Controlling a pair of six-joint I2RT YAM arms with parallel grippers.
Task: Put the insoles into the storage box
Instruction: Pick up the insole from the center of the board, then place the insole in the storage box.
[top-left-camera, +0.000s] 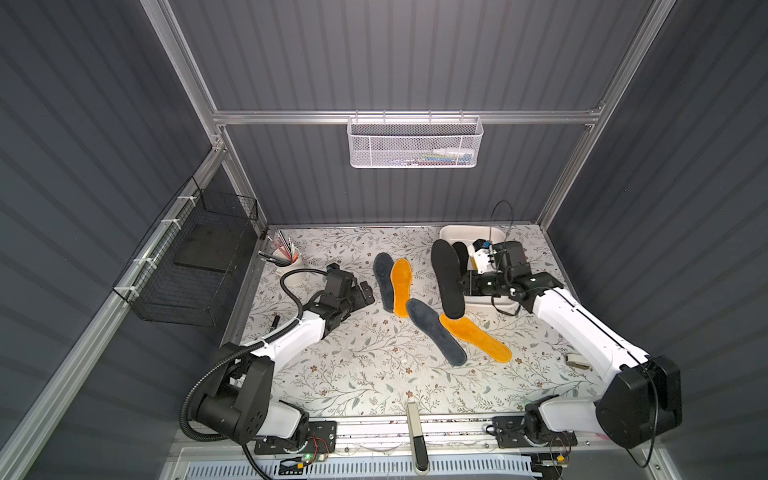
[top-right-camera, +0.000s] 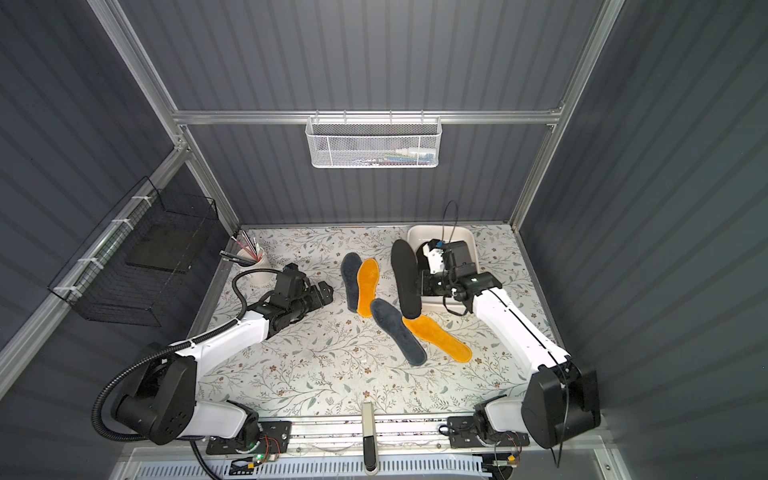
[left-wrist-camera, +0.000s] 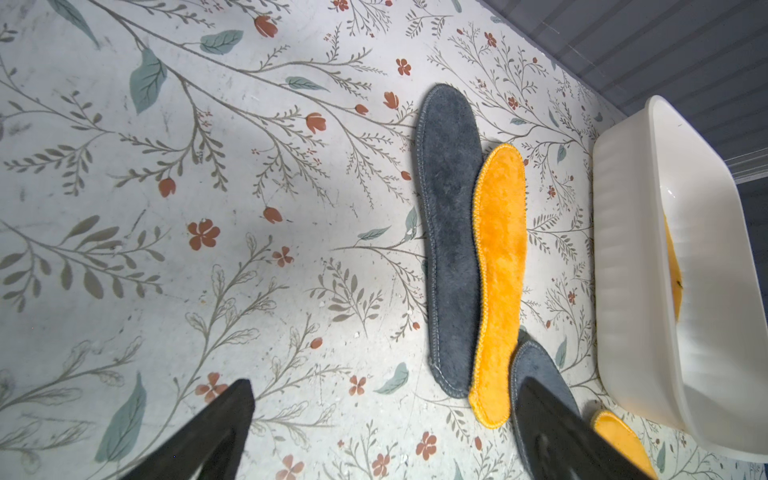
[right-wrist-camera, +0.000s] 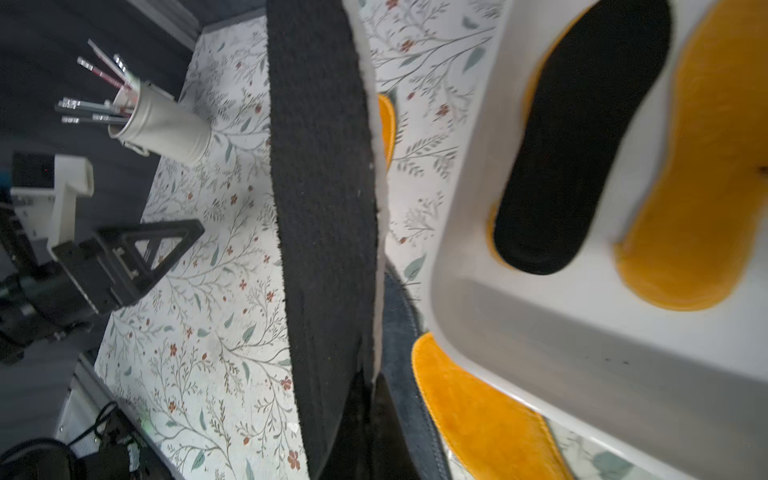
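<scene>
Black insole (top-left-camera: 446, 278), long axis running near-to-far beside storage box (top-left-camera: 465, 229), hangs pinched in right gripper (top-left-camera: 462, 283); left gripper (top-left-camera: 360, 296) gapes.

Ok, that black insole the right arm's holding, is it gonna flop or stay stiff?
Probably fairly stiff: the right gripper pinches the black insole near mid-length, yet both ends stick out almost straight in both top views. Likely light, since it looks thin edge-on in the right wrist view. Its rough face there suggests little slipping.
</scene>
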